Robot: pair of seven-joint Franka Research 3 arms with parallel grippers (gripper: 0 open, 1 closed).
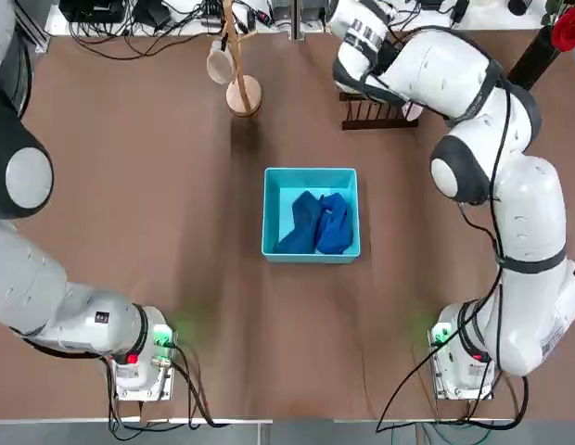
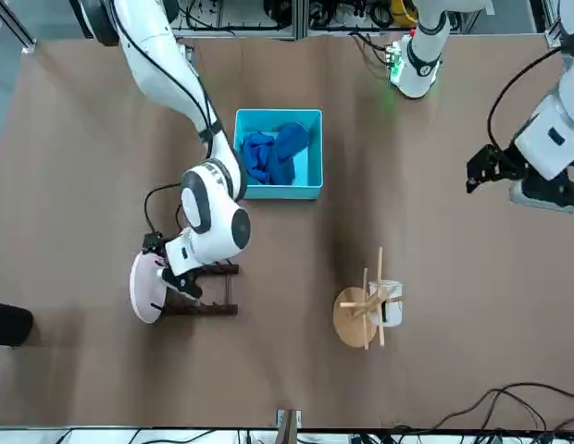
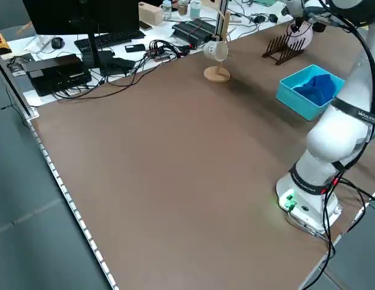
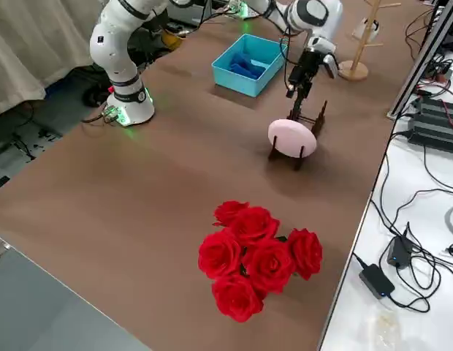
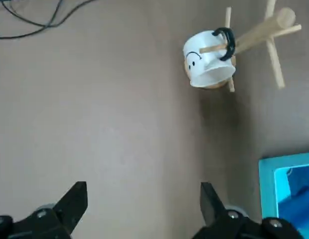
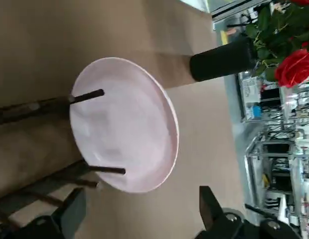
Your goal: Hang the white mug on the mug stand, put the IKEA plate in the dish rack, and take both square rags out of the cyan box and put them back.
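Seen from overhead, the right arm covers most of the dish rack [image 1: 373, 116] and all but a sliver of the IKEA plate [image 1: 414, 111]. The cyan box [image 5: 289, 189] is cut off in the left wrist view.

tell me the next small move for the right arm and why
Probably lift the right pincer clear of the dark-brown pronged dish rack and swing toward the bright cyan plastic box. It is open, the round pale-pink plate stands in the prongs, the white mug hangs on the wooden stand, and the dark-blue rags lie untouched.
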